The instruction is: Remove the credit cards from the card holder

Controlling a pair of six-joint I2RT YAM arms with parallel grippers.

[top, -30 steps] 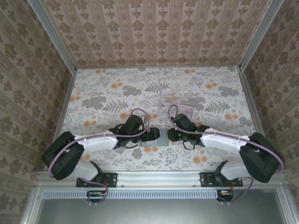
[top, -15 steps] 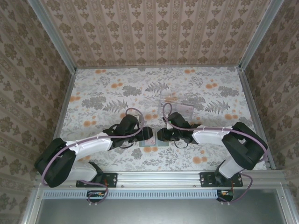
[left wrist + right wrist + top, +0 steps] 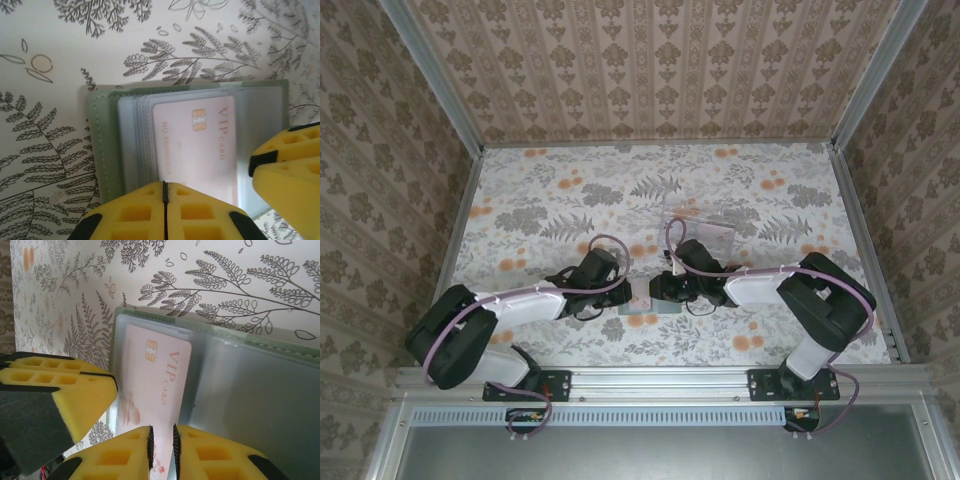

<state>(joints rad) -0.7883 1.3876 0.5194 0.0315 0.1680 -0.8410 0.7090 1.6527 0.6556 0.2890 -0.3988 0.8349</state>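
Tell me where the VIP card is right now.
The VIP card lies face up in the open card holder, at the table's near middle in the top view, between the left gripper and right gripper.

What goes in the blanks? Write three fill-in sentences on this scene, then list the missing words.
The print on the card reads "VIP ____".
The holder lies ____, with its slots showing.
The left gripper is ____.
Missing words: CARD; open; shut.
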